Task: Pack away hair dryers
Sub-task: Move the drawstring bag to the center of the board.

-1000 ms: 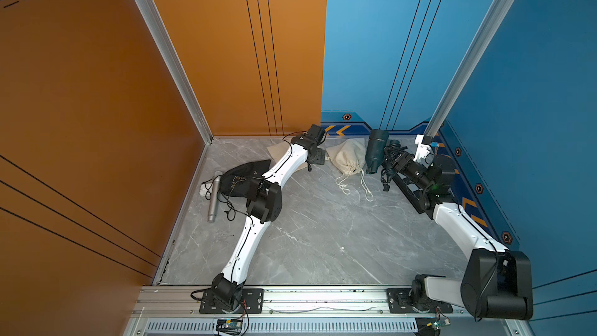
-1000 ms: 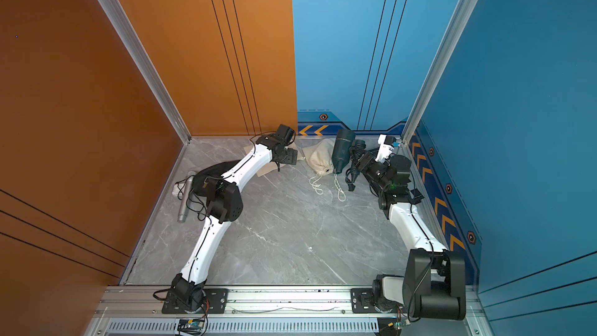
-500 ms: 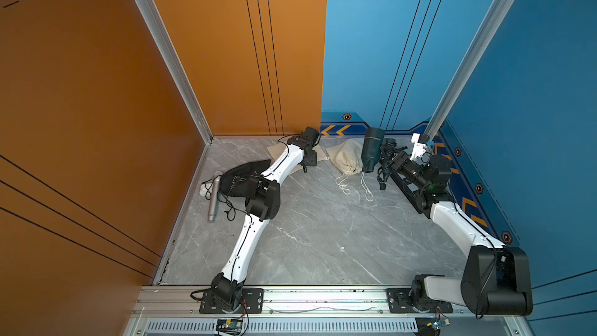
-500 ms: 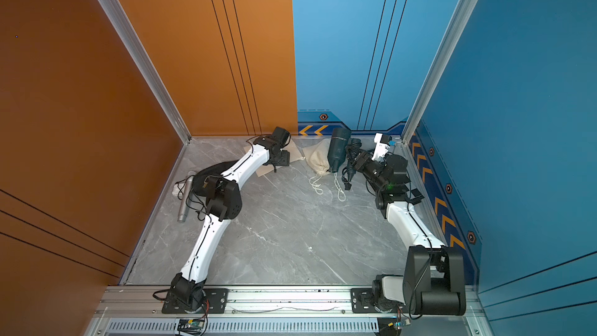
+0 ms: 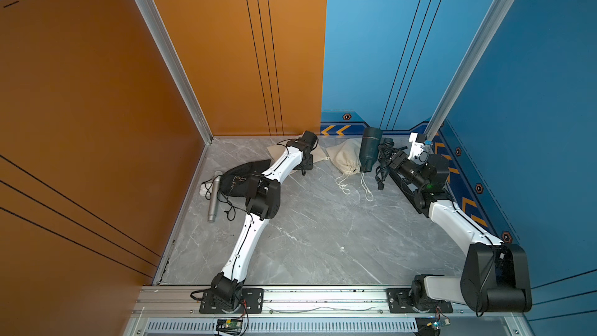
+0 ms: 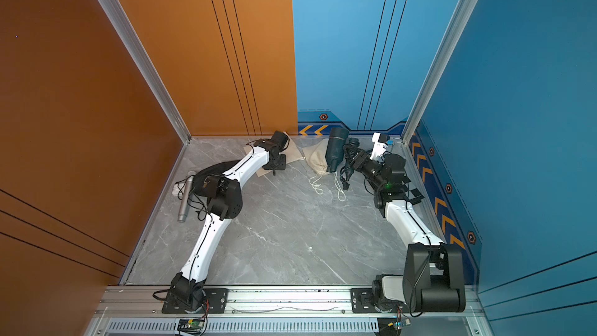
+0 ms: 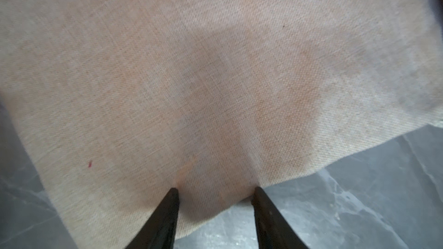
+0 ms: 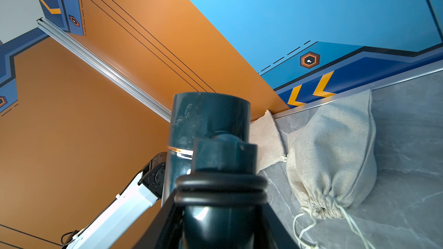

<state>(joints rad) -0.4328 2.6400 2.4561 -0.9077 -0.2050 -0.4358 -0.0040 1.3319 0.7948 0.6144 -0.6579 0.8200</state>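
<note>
In both top views my right gripper (image 5: 389,158) (image 6: 355,158) holds the blackish teal hair dryer (image 5: 370,150) (image 6: 336,148) off the floor near the back wall. The right wrist view shows the jaws (image 8: 218,211) shut on its handle, where the black cord is wound, with the barrel (image 8: 208,125) pointing away. My left gripper (image 5: 305,164) (image 6: 274,164) points down onto a flat beige pouch (image 5: 320,156) (image 6: 294,153). In the left wrist view its jaws (image 7: 215,191) stand apart, tips pressed into the cloth (image 7: 215,68), which bulges between them. No other hair dryer shows.
A filled beige drawstring pouch (image 5: 345,156) (image 8: 335,159) lies beside the dryer, its strings trailing over the floor. A black pouch (image 5: 245,172) and a silver rod (image 5: 214,198) lie by the orange left wall, under my left elbow. Walls enclose three sides.
The left gripper has come down onto the flat beige pouch and its jaws have narrowed. The right gripper has carried the teal dryer slightly left, closer to the filled pouch.
</note>
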